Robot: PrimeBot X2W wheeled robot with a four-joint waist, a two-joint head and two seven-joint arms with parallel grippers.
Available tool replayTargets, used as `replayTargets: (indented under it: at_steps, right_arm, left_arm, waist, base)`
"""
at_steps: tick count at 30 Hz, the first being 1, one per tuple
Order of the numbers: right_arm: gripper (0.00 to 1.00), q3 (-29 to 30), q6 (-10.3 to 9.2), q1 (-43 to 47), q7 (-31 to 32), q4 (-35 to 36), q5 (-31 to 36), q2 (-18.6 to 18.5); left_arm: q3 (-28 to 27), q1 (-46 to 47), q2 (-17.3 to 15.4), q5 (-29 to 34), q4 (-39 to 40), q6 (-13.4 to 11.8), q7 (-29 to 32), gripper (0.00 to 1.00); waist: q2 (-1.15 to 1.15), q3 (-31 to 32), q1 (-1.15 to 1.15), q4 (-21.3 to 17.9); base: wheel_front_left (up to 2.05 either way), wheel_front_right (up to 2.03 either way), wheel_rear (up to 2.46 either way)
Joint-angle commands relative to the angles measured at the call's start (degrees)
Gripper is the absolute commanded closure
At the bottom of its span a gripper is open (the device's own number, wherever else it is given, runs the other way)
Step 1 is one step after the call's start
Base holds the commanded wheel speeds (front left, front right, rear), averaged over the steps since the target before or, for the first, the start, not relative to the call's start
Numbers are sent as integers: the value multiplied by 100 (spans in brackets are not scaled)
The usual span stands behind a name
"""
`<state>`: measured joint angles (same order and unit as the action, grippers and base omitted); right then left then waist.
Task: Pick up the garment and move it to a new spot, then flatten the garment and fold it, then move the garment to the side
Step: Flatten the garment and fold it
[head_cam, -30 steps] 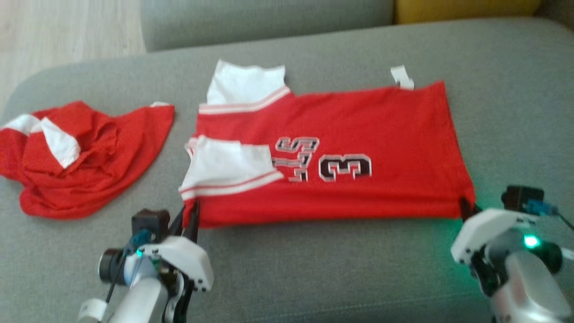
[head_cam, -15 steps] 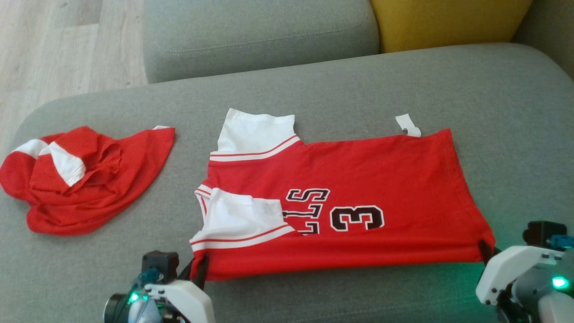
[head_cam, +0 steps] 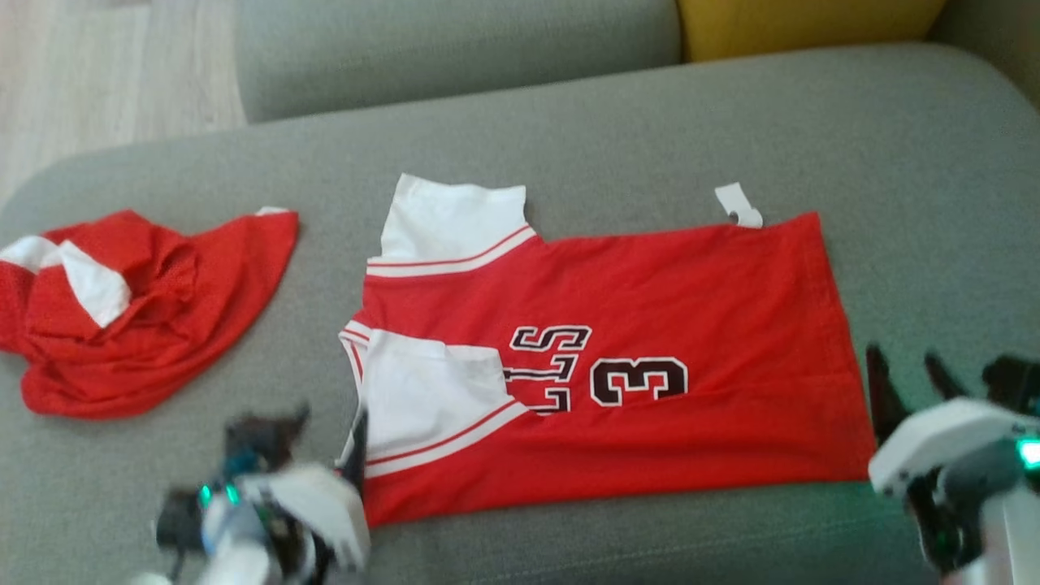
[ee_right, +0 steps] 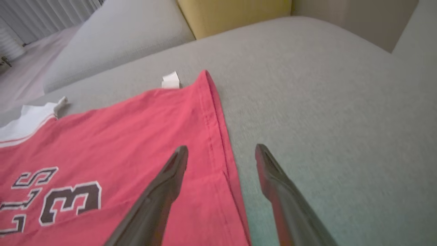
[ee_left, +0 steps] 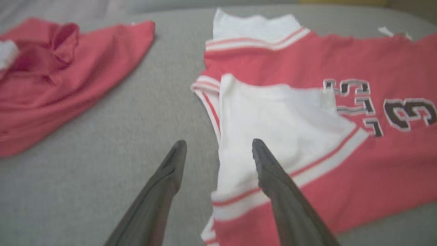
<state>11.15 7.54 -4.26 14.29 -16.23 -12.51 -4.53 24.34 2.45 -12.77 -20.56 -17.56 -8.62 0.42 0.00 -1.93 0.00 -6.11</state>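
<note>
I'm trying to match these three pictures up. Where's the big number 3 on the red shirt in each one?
Head view: the number 3 sits near the centre, slightly below the middle.
Left wrist view: at the right edge, around mid-height.
Right wrist view: in the lower left.
Shared landmark: the white tag at the far hem corner of the red jersey.

- Numeral "3" [head_cam: 639, 381], black with white outline, on red jersey [head_cam: 691, 284], lying sideways.
- Letters "LS" [head_cam: 551, 366] just left of numeral, same style; a further letter partly hidden under white sleeve [head_cam: 431, 390].
- White tag [head_cam: 738, 205] at far edge: unreadable.
</note>
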Motion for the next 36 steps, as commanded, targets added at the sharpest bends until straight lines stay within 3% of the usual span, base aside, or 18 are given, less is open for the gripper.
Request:
replayTargets:
  at_steps: [1, 6, 13, 17, 25, 36]
  right_arm:
    - [0, -167, -5, -488, -231, 268, 15, -79]
    - [0, -353, -5, -1033, -816, 248, 40, -103]
    - [0, -822, -5, -1993, -1219, 172, 14, -361]
    - [0, -1124, -5, -2539, -1328, 39, -29, -402]
    - [0, -1574, -5, -3186, -1570, -282, -136, -439]
    - [0, -1687, -5, -3397, -1780, -645, -201, -440]
  left_arm:
    - [-338, 616, -118, 44, 313, -24, -223, 0]
    - [-456, 1591, -205, 89, 359, 176, -430, 0]
    - [-150, 3659, -502, 137, -407, 1111, 686, 0]
    - [-60, 4674, -709, -9, -1205, 1450, 1430, 0]
    - [404, 5892, -1106, 4, -2453, 1599, 2041, 0]
    - [952, 6245, -1202, -395, -3182, 1609, 1885, 0]
  waist:
    - [0, -180, 0, -31]
    - [0, -653, 0, -137]
    - [0, -1543, 0, -398]
    - [0, -1955, 0, -660]
    - [0, -2396, 0, -1075]
    - [0, -2518, 0, -1279]
  base:
    - [0, 0, 0]
    - [0, 0, 0]
    - [0, 0, 0]
    - [0, 0, 0]
    - [0, 0, 0]
    - [0, 0, 0]
